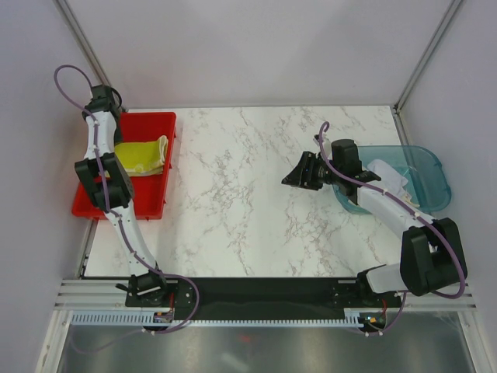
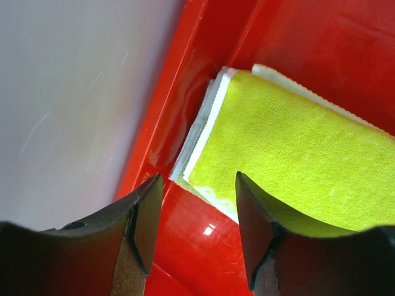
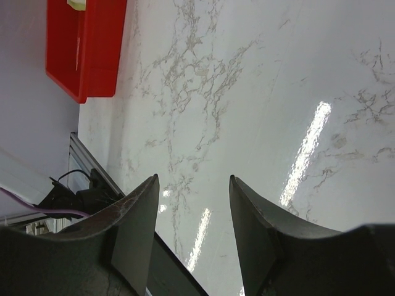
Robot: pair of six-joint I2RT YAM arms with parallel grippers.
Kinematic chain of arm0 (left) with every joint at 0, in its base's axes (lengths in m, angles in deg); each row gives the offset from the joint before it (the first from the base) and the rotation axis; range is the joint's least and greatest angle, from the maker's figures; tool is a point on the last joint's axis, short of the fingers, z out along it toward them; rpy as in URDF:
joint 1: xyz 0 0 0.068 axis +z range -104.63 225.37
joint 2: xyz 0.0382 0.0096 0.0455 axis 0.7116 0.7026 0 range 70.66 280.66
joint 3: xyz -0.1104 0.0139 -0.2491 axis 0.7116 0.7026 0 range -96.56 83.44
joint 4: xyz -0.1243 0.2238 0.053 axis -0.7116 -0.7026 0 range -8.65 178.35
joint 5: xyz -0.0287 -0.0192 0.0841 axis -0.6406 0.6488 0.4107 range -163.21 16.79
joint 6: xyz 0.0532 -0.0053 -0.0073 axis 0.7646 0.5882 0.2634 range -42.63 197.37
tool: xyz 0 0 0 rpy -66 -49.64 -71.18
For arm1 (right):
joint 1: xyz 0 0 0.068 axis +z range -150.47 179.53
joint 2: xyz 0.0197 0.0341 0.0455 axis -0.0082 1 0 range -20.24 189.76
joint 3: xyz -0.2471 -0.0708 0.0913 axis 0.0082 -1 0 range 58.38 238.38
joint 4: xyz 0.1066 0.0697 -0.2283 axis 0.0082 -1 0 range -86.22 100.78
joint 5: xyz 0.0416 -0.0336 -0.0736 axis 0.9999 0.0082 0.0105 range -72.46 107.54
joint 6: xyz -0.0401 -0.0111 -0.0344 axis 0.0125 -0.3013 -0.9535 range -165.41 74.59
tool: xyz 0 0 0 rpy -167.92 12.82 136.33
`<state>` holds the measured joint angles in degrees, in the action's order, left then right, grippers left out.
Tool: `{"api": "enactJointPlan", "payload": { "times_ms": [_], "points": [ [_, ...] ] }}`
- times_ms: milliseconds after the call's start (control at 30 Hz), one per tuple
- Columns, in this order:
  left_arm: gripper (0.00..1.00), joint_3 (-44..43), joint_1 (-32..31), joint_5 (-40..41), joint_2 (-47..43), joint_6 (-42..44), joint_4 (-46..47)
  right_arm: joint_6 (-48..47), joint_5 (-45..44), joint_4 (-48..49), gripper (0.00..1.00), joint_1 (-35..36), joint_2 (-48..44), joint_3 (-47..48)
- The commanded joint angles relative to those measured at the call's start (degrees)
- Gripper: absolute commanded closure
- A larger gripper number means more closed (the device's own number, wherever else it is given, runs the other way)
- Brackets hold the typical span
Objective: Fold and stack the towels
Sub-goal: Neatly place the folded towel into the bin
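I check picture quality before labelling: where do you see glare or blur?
Right wrist view: bright glare streaks on the marble table. Left wrist view: small highlight on the red tray, yellow towel sharp. Top external view: even light.

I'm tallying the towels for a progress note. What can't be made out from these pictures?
- Top view: the right arm crosses the teal bin, so the number of white towels inside cannot be told.
- Left wrist view: the yellow towel stack is cut off by the right edge and partly covered by the left gripper; its layers cannot be counted.
- Right wrist view: the red tray runs off the top edge, leaving its contents almost unseen.
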<state>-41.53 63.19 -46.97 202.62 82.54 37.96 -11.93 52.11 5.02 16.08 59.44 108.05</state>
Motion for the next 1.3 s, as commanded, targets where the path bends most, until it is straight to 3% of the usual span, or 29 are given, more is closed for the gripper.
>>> {"api": "enactJointPlan", "payload": {
  "times_ms": [0,133,267,467,767,800,900,933,1033,1267],
  "points": [
    [0.42,-0.8,-1.1,0.1,-3.5,-3.5,1.9,-1.2,-0.9,0.0,0.43,0.2,-0.8,2.4],
    [0.42,5.1,-5.0,-11.4,-6.2,-6.1,2.9,-1.1,-1.5,-0.2,0.43,0.2,-0.8,3.1],
    [0.43,10.6,-5.9,-13.4,-4.1,-8.2,3.7,-1.4,-2.3,-1.4,0.42,0.2,-1.8,3.9],
    [0.46,12.6,-6.0,-8.2,0.8,-7.7,3.7,-1.3,-4.7,-2.9,0.42,0.2,-5.0,3.6],
    [0.46,9.9,-7.2,-2.5,-4.6,-7.7,3.5,-1.5,-6.4,-4.1,0.42,0.2,-6.5,3.6],
    [0.45,10.3,-7.4,-3.5,-5.7,-8.2,3.6,-1.5,-6.5,-4.1,0.42,0.3,-6.6,3.5],
    [0.44,11.2,-8.2,-15.2,-10.0,-11.0,4.6,-1.4,-6.5,-4.1,0.42,0.2,-6.6,3.6],
    [0.44,12.2,-8.4,-23.1,-11.1,-11.8,5.6,-1.3,-6.7,-4.0,0.42,0.3,-6.6,3.7],
    [0.42,14.3,-8.9,-32.5,-12.3,-15.9,9.0,-0.9,-6.6,-4.1,0.42,0.3,-7.1,3.9],
    [0.43,13.4,-9.3,-35.1,-7.5,-21.4,9.5,-1.7,-7.3,-5.2,0.42,0.3,-10.1,3.9]
  ]
}}
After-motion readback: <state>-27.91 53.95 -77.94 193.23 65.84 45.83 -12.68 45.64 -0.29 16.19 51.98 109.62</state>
